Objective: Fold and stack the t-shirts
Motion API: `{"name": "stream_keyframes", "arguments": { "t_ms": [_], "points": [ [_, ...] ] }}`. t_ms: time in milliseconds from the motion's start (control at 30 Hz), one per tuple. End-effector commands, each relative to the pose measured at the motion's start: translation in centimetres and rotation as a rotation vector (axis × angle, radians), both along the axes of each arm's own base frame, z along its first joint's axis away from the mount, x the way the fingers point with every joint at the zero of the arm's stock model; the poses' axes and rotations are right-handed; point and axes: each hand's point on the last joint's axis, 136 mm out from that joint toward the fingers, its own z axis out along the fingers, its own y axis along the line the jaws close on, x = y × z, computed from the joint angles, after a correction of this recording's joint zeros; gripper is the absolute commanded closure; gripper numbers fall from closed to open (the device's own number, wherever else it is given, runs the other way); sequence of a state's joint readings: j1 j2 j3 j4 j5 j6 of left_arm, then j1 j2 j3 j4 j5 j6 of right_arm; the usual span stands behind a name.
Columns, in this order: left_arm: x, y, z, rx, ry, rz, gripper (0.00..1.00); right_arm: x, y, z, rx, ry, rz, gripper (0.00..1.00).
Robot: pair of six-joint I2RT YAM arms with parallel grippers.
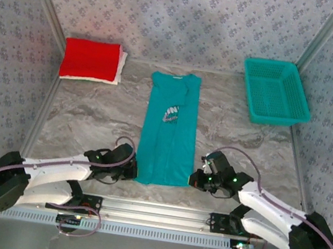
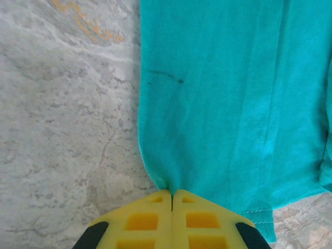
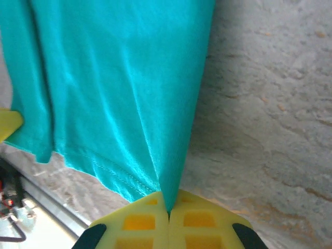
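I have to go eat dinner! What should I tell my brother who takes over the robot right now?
The left gripper is shut on the teal shirt, at its near left hem corner.
The right gripper is shut on the near right hem corner.
The teal shirt lies flat mid-table as a long narrow strip, sides already folded in.
The red shirt sits folded on a white shirt at the far left.
Left to do: probably fold the teal shirt end to end, then stack it on the red shirt.

Teal t-shirt point(image 1: 167, 131) soft matt cloth; table point(image 1: 92, 119) marbled, smooth; basket point(image 1: 276, 91) plastic mesh.
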State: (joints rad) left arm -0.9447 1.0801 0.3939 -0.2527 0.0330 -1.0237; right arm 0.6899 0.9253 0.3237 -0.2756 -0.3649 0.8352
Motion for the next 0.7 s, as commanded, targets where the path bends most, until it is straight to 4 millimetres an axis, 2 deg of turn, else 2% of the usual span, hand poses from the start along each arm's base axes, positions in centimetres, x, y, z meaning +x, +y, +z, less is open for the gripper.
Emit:
{"name": "stream_keyframes", "arguments": {
  "t_ms": [0, 133, 333, 500, 667],
  "points": [
    [1.6, -0.5, 2.9, -0.017, -0.063, 0.029, 1.00, 0.4, 0.1, 1.8, 0.016, 0.005, -0.029, 1.00],
    [3.9, -1.6, 6.2, -0.070, -0.087, -0.005, 1.00, 3.0, 0.2, 3.7, 0.014, -0.045, -0.063, 1.00],
    [8.7, -1.3, 9.7, -0.103, -0.143, 0.005, 1.00, 8.0, -0.1, 6.4, -0.036, -0.121, -0.094, 1.00],
    [12.5, -1.0, 10.0, -0.054, -0.171, -0.012, 1.00, 12.7, -0.4, 7.9, -0.081, -0.203, -0.117, 1.00],
    [17.0, -1.3, 9.9, -0.028, -0.215, -0.041, 1.00, 17.0, -0.5, 8.0, -0.106, -0.256, -0.144, 1.00]
  ]
}}
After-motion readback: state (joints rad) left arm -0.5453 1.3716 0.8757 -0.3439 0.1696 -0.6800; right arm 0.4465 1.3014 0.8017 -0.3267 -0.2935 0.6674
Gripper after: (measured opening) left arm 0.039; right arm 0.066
